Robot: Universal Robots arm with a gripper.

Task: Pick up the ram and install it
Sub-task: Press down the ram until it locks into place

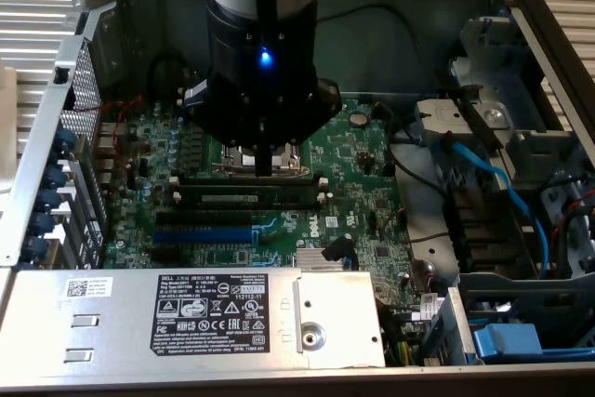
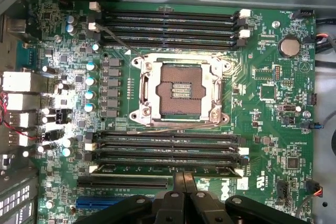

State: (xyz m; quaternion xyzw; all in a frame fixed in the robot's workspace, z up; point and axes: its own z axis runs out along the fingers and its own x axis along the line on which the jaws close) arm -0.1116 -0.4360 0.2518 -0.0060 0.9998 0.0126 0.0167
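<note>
Gripper: we see the gripper [image 1: 265,166] with its two fingers pressed together and nothing between them. It hangs tip down over the near edge of the processor socket [image 1: 234,157].

Ram: the ram [image 1: 246,198] stands on edge in a black slot just near of the socket, on the computer's main board, not in the gripper.

Key relation: the ram lies directly below and a touch nearer than the fingertips. Its long axis runs from the exterior view's left to its right, and the tip sits about over its middle.

Wrist view: here the gripper [image 2: 184,182] meets the ram [image 2: 131,170], which shows edge-on as a thin line. It fills the memory slot closest to the blue slot [image 2: 100,202].

Contact: we judge the tip is touching or just above the ram's top edge — which of the two we cannot tell.

Hard to make out: the white end clips — whether they have snapped in is unclear. The gripper body hides the far slots in the exterior view.
</note>
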